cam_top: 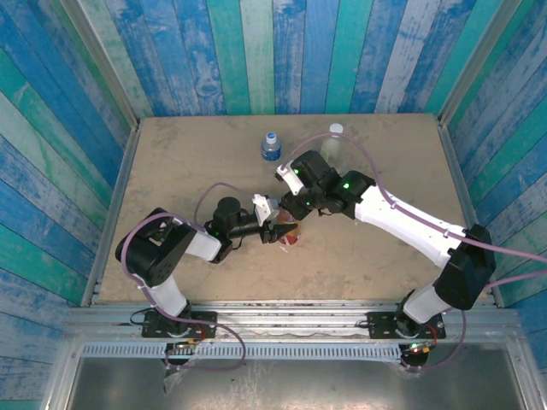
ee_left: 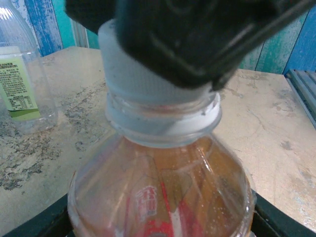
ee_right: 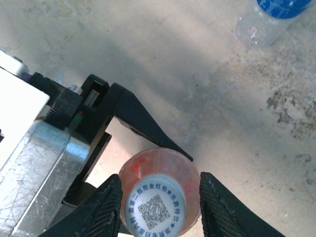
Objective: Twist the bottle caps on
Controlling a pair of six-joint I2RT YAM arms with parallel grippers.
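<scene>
The bottle with orange liquid and a red label [ee_left: 163, 192] stands upright with my left gripper [cam_top: 285, 234] shut on its body. A white cap [ee_right: 160, 206] printed with a code sits on its neck. My right gripper [ee_right: 160, 200] hangs over it from above, open, its ribbed fingers [ee_right: 101, 210] on either side of the cap with a small gap on the right. In the left wrist view the cap [ee_left: 143, 79] sits level on the neck ring, with the right gripper's black fingers [ee_left: 197, 44] covering its top.
The blue-label bottle [cam_top: 271, 147] with a blue cap and the pale bottle [cam_top: 333, 141] with a white cap stand further back on the table [cam_top: 188, 154]. The pale yellow-green bottle [ee_left: 19, 84] is at the back right. Painted plank walls enclose the table.
</scene>
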